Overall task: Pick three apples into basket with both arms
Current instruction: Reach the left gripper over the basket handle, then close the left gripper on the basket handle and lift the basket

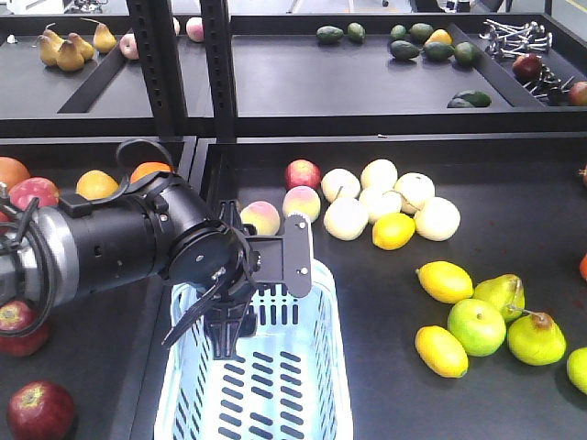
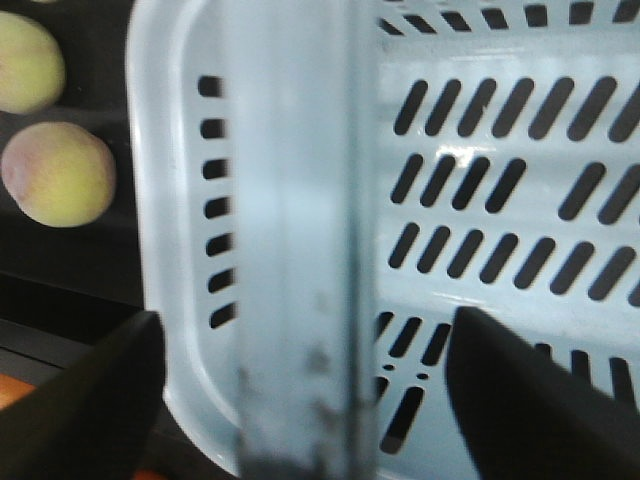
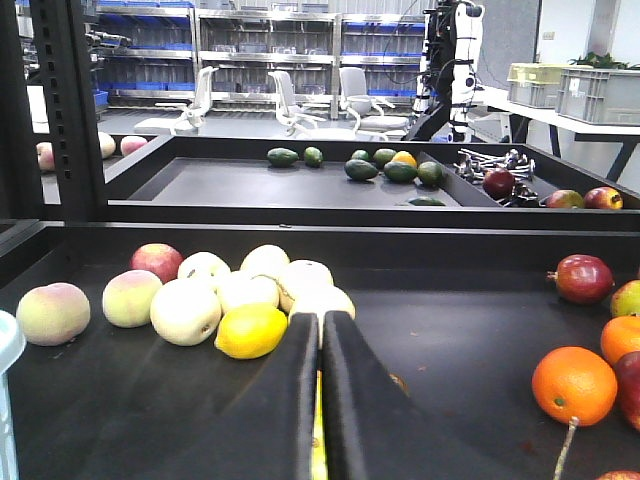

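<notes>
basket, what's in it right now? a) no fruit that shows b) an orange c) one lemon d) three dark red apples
a: the basket shows only bare slotted floor in the front and left wrist views, with the left gripper hanging over it, jaws open.

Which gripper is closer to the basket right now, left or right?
Left. The left gripper hangs open over the basket, fingers straddling its handle. The right gripper, shut, is out over the table; its camera catches only the basket's rim at the edge.
</notes>
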{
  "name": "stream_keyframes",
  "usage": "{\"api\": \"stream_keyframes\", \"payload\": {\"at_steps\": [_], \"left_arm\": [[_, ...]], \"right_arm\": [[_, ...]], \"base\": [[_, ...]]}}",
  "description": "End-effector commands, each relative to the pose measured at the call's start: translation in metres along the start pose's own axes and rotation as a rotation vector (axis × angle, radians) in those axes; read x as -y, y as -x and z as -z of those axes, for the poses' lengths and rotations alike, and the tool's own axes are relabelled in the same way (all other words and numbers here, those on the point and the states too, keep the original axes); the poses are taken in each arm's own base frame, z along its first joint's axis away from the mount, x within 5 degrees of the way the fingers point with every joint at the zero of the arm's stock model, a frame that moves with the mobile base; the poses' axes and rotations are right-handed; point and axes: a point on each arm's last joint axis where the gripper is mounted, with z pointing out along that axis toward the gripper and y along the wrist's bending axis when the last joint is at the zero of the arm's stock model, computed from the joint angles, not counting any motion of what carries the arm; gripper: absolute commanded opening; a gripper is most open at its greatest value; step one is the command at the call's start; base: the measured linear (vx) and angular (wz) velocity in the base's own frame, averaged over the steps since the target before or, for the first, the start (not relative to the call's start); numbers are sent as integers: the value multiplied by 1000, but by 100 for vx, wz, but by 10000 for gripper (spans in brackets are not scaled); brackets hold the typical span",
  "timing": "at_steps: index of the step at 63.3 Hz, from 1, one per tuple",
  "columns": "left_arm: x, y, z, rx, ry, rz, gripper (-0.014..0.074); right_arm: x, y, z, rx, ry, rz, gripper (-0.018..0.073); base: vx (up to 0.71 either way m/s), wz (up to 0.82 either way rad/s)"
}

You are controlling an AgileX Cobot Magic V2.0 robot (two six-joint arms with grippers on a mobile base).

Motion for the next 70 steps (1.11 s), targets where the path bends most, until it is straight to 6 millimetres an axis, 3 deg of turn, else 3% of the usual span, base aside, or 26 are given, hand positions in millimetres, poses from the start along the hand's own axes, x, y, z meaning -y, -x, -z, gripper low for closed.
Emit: {"api": "stream_keyframes", "payload": {"at_steps": [1, 17, 32, 47, 58, 70], "left_arm": [[-12, 8, 24, 88, 96, 5, 405], [-14, 6, 24, 62, 117, -27, -9], [-31, 11, 48, 27, 122, 40, -8], [-57, 13, 96, -46, 171, 65, -8], [-73, 6, 150, -31, 284, 67, -8], [-64, -16, 210, 16, 348, 79, -8]], "right_arm": [[0, 3, 1, 78, -1, 21, -9], [0, 3, 1, 78, -1, 21, -9], [0, 3, 1, 78, -1, 21, -9], [0, 3, 1, 78, -1, 21, -9], [0, 3, 1, 78, -1, 21, -9], [0, 3, 1, 78, -1, 21, -9]], "base": [[0, 0], [0, 0], [0, 0], [0, 0], [0, 0], [0, 0]]}}
